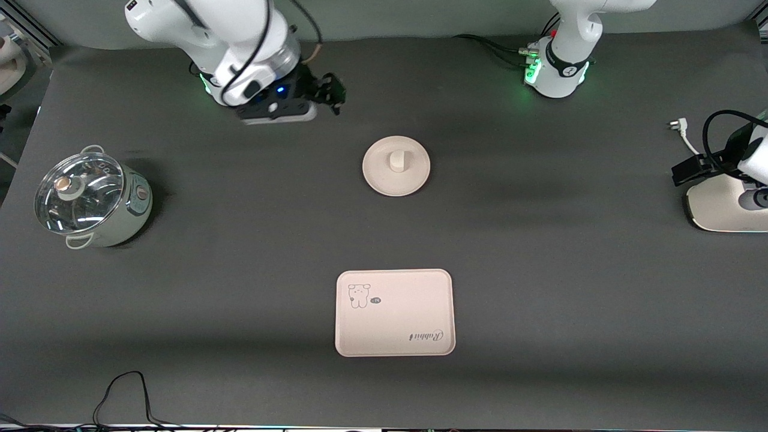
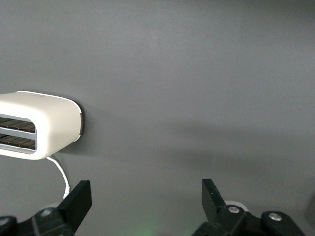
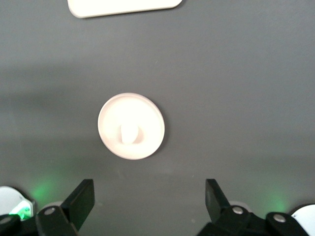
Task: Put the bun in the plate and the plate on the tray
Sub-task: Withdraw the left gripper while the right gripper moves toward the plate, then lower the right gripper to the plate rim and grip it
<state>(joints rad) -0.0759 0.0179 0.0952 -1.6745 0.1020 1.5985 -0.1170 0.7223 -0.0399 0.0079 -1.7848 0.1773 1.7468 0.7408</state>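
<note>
The bun (image 1: 396, 161) is seated in the plate (image 1: 381, 180), which is set on the table farther from the front camera than the tray (image 1: 396, 324). Both grippers, right (image 1: 327, 90) and left (image 2: 145, 201), are spread wide, nothing held.

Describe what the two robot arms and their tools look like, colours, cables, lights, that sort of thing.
Both arms are glossy white with rounded casings. The right arm carries looping black cables, a blue light and a black tool mount; green light glows at both bases. The right tool and left tool each have two black, wedge-shaped fingers with silver screws. The left arm also trails a thick black cable.
</note>
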